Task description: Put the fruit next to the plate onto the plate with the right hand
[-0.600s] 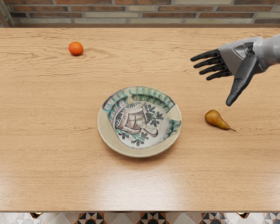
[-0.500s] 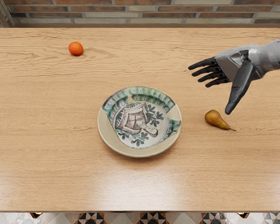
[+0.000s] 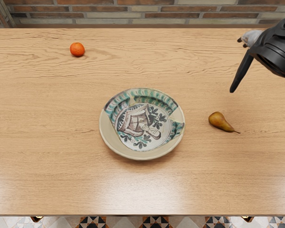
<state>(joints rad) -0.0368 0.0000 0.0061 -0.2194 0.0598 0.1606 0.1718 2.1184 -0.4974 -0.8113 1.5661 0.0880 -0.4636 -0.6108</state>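
A brown-yellow pear (image 3: 220,121) lies on the wooden table just right of the painted plate (image 3: 107,137), a short gap away, its stem pointing right. The plate holds nothing. My right hand (image 3: 254,43) hangs in the air at the upper right, above and behind the pear and well apart from it. Most of it is covered by the dark forearm (image 3: 278,47). One long dark finger (image 3: 240,71) points straight down-left and holds nothing. The left arm does not show.
A small orange (image 3: 77,49) sits at the far left back of the table, well away from the plate. A brick wall (image 3: 133,12) runs behind the table's far edge. The table's front edge runs along the bottom of the view.
The right arm has swung up and to the right, away from the pear; its spread fingers are now hidden behind the forearm. Pear, plate and orange have not moved.
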